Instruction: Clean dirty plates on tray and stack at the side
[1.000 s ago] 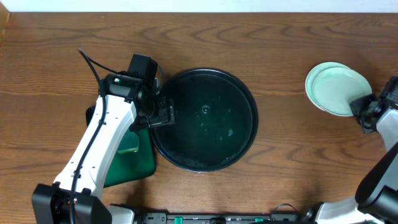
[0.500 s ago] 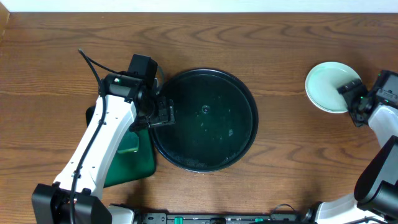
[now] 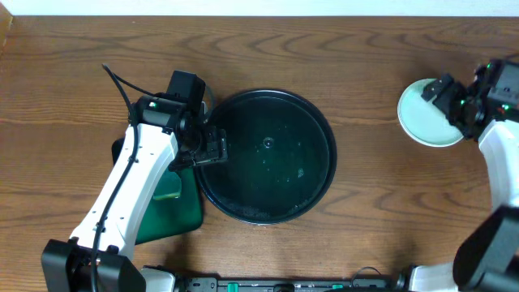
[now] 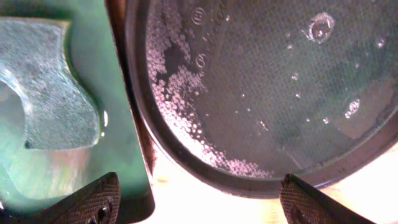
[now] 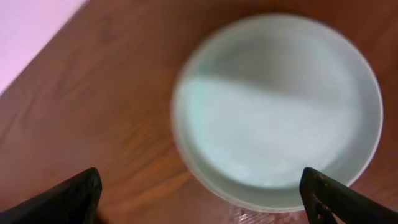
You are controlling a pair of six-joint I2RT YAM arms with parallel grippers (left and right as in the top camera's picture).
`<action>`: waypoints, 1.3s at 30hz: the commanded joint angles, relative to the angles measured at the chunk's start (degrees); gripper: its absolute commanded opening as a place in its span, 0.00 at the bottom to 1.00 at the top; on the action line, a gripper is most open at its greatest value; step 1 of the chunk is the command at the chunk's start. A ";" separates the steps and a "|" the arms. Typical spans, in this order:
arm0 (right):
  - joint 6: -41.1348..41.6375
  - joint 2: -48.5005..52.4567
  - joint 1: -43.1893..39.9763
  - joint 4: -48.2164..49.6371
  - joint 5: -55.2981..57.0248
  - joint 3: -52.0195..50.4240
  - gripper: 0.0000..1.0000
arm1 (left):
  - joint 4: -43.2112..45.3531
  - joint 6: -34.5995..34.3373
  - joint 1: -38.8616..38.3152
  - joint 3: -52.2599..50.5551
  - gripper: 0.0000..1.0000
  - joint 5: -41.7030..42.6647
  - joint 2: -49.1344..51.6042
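The large round black tray [image 3: 268,166] lies mid-table with no plate on it; its wet floor [image 4: 267,81] carries droplets and a band of foam. Pale mint plates [image 3: 420,115] sit stacked on the wood at the far right, and a second rim shows under the top plate [image 5: 280,106]. My right gripper [image 3: 452,101] hovers over the stack's right side, open and holding nothing [image 5: 202,199]. At the tray's left rim my left gripper [image 3: 212,148] is open too, with bare table between its fingers [image 4: 202,202].
A small green rectangular tray [image 3: 185,212] lies left of the black tray, partly under my left arm. It holds a wet green sponge [image 4: 50,81]. The table's back edge runs just beyond the plates.
My right gripper opened and let go of the plate, which now rests squarely on the stack. The right arm then drew back toward the far edge. The left arm has not moved.
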 commanded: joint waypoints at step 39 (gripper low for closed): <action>-39.60 -46.75 24.35 -20.85 -1.11 4.63 0.99 | -6.36 9.92 -0.11 1.92 0.82 -22.23 -82.47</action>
